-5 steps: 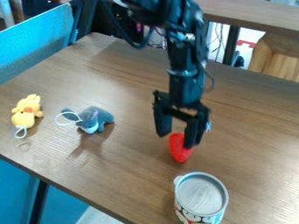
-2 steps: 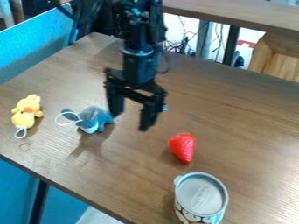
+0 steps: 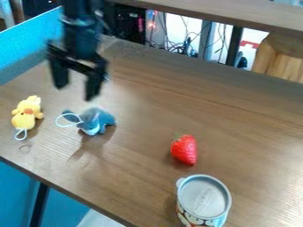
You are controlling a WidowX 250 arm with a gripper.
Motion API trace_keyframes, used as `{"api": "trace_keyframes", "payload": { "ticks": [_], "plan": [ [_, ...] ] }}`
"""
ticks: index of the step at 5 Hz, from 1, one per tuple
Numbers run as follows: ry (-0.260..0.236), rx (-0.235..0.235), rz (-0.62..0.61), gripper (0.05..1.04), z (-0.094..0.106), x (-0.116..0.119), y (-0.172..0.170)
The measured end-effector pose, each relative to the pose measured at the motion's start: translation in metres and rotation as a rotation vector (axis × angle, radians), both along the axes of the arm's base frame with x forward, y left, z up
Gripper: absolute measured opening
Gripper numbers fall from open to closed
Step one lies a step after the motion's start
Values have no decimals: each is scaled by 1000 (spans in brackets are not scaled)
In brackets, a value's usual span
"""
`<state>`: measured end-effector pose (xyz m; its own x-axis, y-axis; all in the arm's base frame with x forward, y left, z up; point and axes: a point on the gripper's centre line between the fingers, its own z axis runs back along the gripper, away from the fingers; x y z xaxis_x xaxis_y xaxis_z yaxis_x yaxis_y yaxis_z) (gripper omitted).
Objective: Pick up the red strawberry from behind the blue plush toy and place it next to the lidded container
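Observation:
The black gripper (image 3: 74,92) hangs open in the upper left, above the wooden table (image 3: 142,164), with nothing between its fingers. Just below and right of it lies a grey-blue plush toy (image 3: 98,122) with a white loop. A yellow plush toy (image 3: 26,114), also with a white loop, rests near the table's left edge. Right of centre a red strawberry (image 3: 184,150) lies on the tabletop, away from the gripper. Nearer the camera stands a lidded can (image 3: 203,199), its grey lid facing up.
Blue panels (image 3: 29,48) border the table's left side. Beyond its far edge are cables (image 3: 183,46) and dark equipment (image 3: 129,23). Another wooden surface (image 3: 260,17) runs across the top right, with a light wooden piece (image 3: 281,57) below it.
From over the strawberry, the gripper has moved left and toward the far side, past the grey-blue toy. The strawberry is now uncovered and lies where it was.

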<state>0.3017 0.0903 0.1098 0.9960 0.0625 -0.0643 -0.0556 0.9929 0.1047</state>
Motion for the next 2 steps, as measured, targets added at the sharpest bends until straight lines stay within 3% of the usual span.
{"api": "trace_keyframes", "payload": {
  "ticks": [1, 2],
  "plan": [
    [-5, -71, 47, 1009, 19, -1, 42],
    [27, -83, 103, 1009, 21, -3, 78]
  ]
}}
